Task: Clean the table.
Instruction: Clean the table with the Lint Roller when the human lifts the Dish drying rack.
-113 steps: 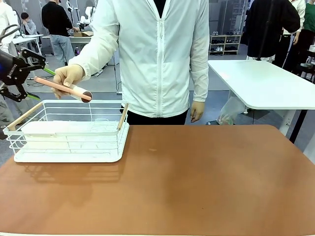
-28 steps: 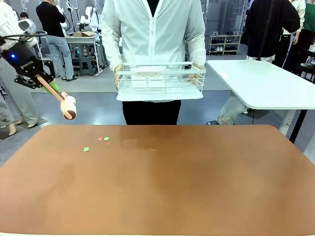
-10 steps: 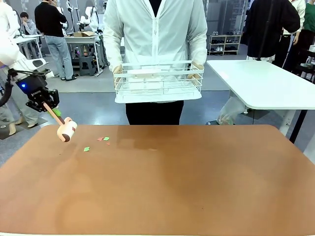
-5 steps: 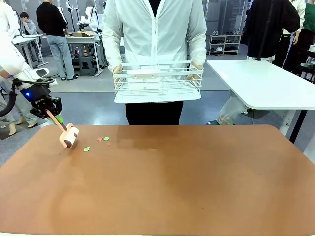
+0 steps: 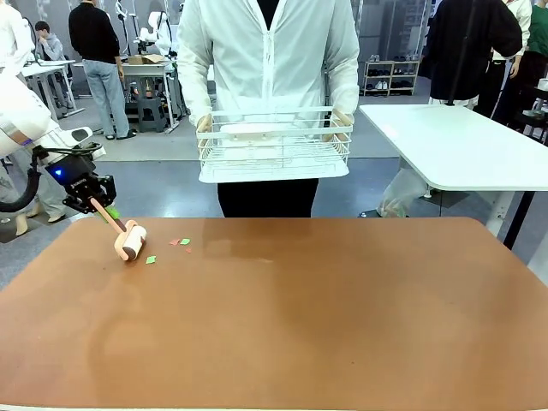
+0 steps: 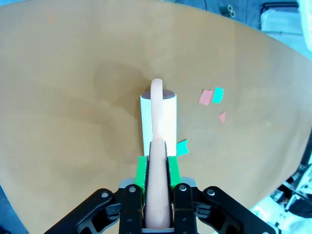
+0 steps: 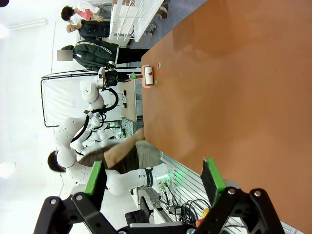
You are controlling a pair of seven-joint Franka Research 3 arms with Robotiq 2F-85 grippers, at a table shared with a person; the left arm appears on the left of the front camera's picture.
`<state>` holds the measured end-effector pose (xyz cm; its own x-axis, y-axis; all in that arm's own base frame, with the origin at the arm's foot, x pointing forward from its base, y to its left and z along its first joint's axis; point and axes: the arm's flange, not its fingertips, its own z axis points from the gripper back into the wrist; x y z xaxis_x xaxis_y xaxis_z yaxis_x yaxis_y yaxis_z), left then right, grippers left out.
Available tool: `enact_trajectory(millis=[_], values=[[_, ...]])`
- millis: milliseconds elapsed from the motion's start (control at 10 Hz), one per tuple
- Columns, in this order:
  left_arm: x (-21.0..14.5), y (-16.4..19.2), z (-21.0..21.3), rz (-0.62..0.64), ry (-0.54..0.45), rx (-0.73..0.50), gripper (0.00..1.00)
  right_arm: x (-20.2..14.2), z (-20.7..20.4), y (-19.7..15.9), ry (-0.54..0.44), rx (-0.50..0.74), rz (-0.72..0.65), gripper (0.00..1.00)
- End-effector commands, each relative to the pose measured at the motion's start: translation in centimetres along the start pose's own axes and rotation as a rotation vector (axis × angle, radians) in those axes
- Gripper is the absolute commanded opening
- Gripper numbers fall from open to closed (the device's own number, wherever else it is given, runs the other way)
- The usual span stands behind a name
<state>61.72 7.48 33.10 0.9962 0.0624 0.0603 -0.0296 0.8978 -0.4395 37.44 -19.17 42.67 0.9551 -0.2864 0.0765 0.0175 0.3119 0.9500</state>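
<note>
My left gripper [image 5: 98,204] is shut on the pink handle of a lint roller [image 5: 131,241] at the far left of the reddish-brown table [image 5: 300,317]. The roller's white head rests on the tabletop, just left of a green paper scrap [image 5: 151,259]. In the left wrist view my left gripper [image 6: 157,165] clamps the handle with the roller head [image 6: 158,114] ahead of it, the green scrap [image 6: 182,147] at its side, and pink and green scraps [image 6: 210,96] farther off. My right gripper [image 7: 153,178] stands open above the table [image 7: 234,73], holding nothing.
A person at the far side holds a white wire basket [image 5: 274,141] in both hands, above the table's far edge. Three more small scraps [image 5: 180,242] lie right of the roller. A white-topped table [image 5: 462,141] stands at the back right.
My left gripper has come down and to the right, bringing the roller head from above the table's left edge onto the tabletop beside the green scrap. The person still holds the basket.
</note>
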Motion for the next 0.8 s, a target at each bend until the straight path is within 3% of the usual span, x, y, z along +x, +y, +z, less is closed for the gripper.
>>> enact_trajectory(millis=[0, 700], values=[[-0.3, 1.4, -3.6, 0.004, 0.062, -0.012, 0.21, -0.1, 0.1, 0.2, -0.001, 0.013, 0.008, 1.0], [-2.8, -0.9, -8.5, -0.022, 0.085, -0.13, 0.21, -0.1, 0.1, 0.2, -0.001, 0.013, 0.008, 1.0]])
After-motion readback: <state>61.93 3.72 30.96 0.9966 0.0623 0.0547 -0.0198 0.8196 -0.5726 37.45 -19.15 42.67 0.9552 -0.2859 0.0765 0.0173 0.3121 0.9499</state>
